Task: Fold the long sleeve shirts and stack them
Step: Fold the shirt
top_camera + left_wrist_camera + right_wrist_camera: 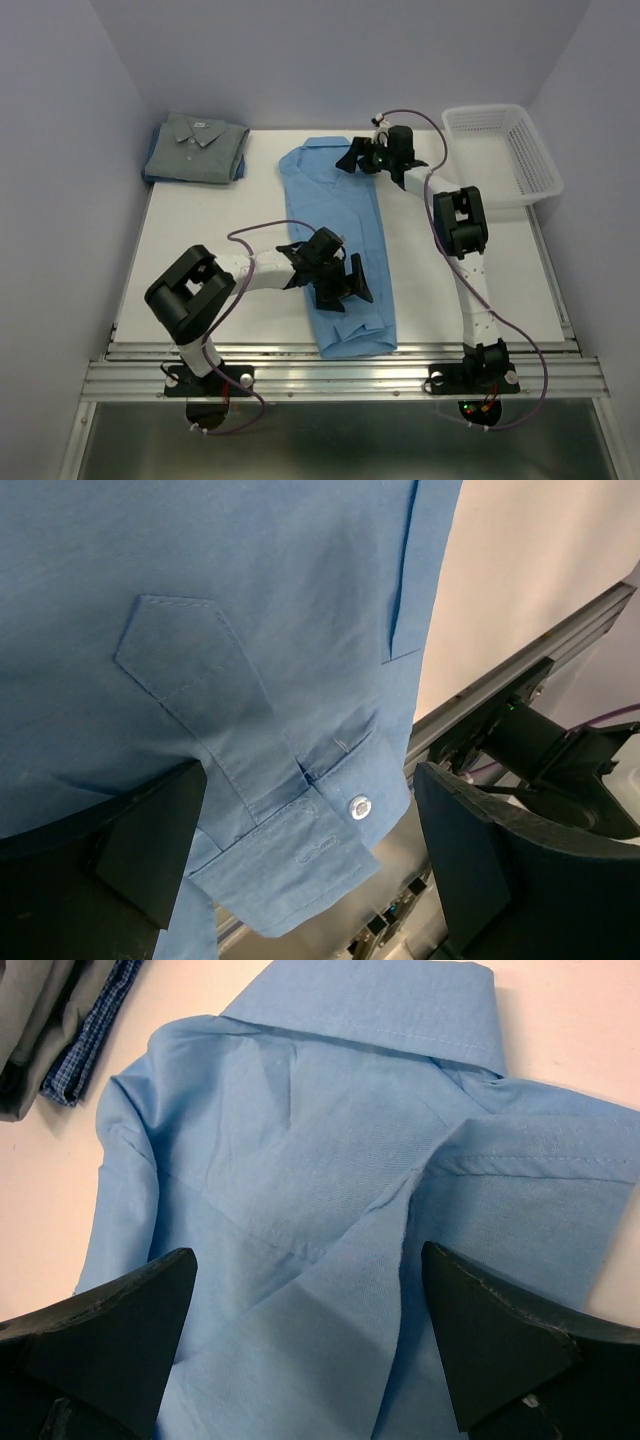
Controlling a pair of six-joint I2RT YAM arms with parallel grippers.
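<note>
Lying near-to-far, light blue shirt [345,215], collar [322,148] at far end, left gripper [345,288] and right gripper [358,158] both wide

Light blue shirt [340,205]: flat, long narrow strip at the middle of the counter [200,250], sleeves folded inward, collar toward far edge, hem at near edge. Grey shirt [195,148]: folded, collar up, far-left corner.

folded shirt [197,148]: far left corner of the worktop [200,240]
spread shirt [340,215]: down the middle, running from the far edge to the near edge
basket [535,150]: far right corner, right of the spread shirt
</note>
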